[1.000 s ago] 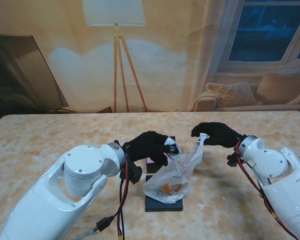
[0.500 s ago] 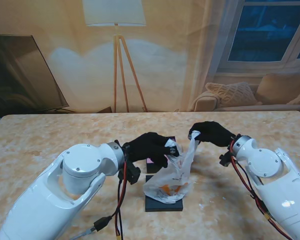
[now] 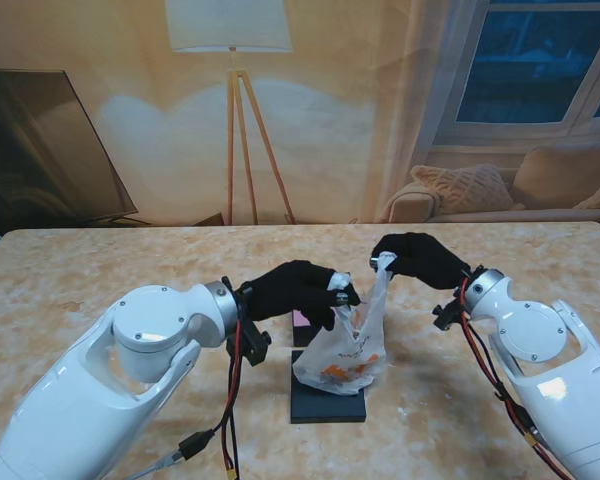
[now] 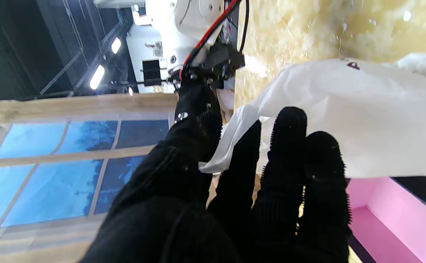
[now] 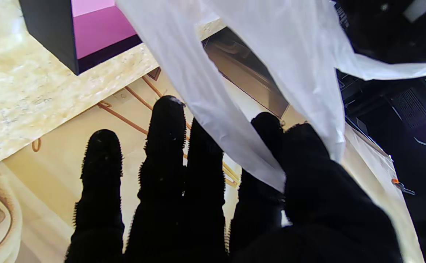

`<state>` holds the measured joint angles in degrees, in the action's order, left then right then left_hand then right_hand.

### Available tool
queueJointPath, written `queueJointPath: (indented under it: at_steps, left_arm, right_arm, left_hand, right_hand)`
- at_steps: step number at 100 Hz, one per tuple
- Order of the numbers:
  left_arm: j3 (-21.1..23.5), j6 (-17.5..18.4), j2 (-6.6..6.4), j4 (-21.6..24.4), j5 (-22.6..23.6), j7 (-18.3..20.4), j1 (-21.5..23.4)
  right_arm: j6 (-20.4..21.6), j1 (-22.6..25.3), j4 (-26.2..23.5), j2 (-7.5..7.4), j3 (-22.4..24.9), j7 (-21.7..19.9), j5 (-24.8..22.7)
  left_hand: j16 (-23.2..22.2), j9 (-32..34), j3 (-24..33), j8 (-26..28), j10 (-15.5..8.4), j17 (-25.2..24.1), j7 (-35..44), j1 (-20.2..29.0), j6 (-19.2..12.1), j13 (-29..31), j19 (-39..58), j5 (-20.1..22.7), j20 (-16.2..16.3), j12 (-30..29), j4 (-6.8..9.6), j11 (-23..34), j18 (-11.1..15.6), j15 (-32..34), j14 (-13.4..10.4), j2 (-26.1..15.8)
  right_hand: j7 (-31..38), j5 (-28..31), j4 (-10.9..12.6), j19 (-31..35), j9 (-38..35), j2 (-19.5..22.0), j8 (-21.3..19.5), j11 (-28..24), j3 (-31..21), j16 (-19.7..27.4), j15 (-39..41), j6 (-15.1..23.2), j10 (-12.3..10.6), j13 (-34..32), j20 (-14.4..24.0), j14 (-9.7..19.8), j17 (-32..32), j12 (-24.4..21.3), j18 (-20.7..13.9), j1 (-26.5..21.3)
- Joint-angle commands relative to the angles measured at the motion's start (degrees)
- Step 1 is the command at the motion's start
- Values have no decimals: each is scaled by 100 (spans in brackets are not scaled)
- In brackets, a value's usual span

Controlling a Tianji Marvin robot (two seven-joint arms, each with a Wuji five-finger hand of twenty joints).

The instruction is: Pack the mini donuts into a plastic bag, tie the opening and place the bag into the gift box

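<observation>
- From the stand's view, I am holding one white plastic bag (image 3: 342, 345) up by its two handles, its bottom hanging just over the black lid (image 3: 327, 400) nearer to me; one black gift box (image 3: 306, 325) with a pink inside is lying on the marble table (image 3: 100, 270), mostly hidden behind the bag.
- Orange mini donuts (image 3: 337, 373) are showing through the bag's bottom; I cannot count them. A small dark print on the bag is too small to read.
- My left hand (image 3: 298, 290) is pinching the left handle, my right hand (image 3: 416, 260) the right one.
- Along my left wrist, thumb and fingers (image 4: 289, 146) are holding the bag's white film (image 4: 344, 120); the pink box interior (image 4: 388, 215) is lying beside them.
- Along my right wrist, thumb and forefinger are pinching one handle strip (image 5: 235, 120), the other three fingers (image 5: 165, 146) held straight, the outermost apart from the other two.
</observation>
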<state>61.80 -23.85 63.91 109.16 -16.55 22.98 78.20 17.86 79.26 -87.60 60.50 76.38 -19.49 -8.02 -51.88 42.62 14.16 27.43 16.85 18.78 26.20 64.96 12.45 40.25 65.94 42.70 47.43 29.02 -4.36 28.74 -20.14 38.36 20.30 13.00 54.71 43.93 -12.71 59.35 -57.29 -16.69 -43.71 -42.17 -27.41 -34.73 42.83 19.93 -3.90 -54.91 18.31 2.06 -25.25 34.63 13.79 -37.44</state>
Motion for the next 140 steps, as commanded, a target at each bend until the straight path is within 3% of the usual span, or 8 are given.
queueJointPath:
  at_steps: [1,27,75,84,95,102,114,140]
  left_arm:
    - [-9,17,-27,-35,8,116,1]
    - [68,477,-128,-323,8,564,-37]
    - [46,1348,-294,-948,69,1379,-338]
    - [19,1396,-273,-928,141,1246,-293]
    - [12,1394,-211,-841,225,875,-152]
    - [-8,1385,-180,-804,307,687,-89]
    - [-43,1328,-108,-727,428,295,34]
    - [-134,1167,-4,-634,615,-216,154]
  right_arm:
    - [4,54,-111,54,-1,-68,-14]
    - [15,62,-199,20,-35,-182,-46]
    - [48,56,-310,3,-118,-240,-37]
    - [57,61,-312,4,-121,-232,-40]
    - [100,77,-330,5,-110,-186,-117]
    - [139,90,-347,3,-98,-137,-227]
    - [133,117,-390,5,-92,-65,-382]
    - [157,114,-405,38,-152,175,-650]
  left_hand:
    - [-181,-258,273,-130,-131,-117,-381,-216,-220,-104,-38,-273,147,-62,-157,-120,50,41,-112,28]
    - [-254,-969,1739,-455,-27,-519,-1079,-1230,-637,-628,-411,-837,213,-174,-31,-658,55,-238,-163,278]
    - [55,-1407,3463,-679,-268,-854,-1149,-789,-1165,-1033,-1153,-1061,171,-416,174,-1238,83,-954,-349,786]
    - [-988,-1198,3421,-623,-335,-766,-835,-560,-1444,-781,-1112,-1029,227,-218,-89,-990,72,-847,-343,974]
    - [-2165,-993,3166,-611,-374,-664,-505,-162,-1663,-412,-910,-910,308,434,-465,-408,128,-650,-372,1324]
    - [-2786,-799,2966,-650,-377,-632,-325,-22,-1731,-262,-764,-820,352,2201,-569,-301,190,-246,-446,1423]
    - [-3098,-365,2537,-636,-410,-526,-76,102,-1712,-234,-417,-636,512,3780,-655,-360,256,831,-693,1580]
    - [-2772,-258,2216,-363,-470,-430,487,-142,-1498,-264,-124,-88,599,4037,-651,-146,311,1485,-844,1669]
  right_hand:
    - [224,276,193,184,-148,445,-109,-122,15,-173,137,219,-199,-143,131,217,-40,97,-83,-178]
    - [205,296,209,216,-151,420,-126,-163,35,-198,211,213,-165,-152,161,209,-61,120,-38,-225]
    - [171,285,218,240,-150,430,-134,-173,107,-224,282,204,-132,-157,205,207,-80,136,-14,-251]
    - [166,282,222,262,-137,429,-134,-183,125,-231,298,199,-118,-139,219,192,-93,143,9,-261]
    - [162,278,226,301,-134,430,-130,-201,164,-256,358,195,-105,-145,246,184,-113,151,16,-271]
    - [151,263,228,320,-112,441,-123,-209,185,-273,390,210,-105,-122,259,180,-114,158,19,-280]
    - [140,198,225,339,11,453,-122,-176,265,-289,391,226,-65,18,276,137,-93,161,28,-326]
    - [65,-230,452,270,639,787,277,420,1324,-12,-245,180,271,662,314,-123,201,-25,86,-1041]
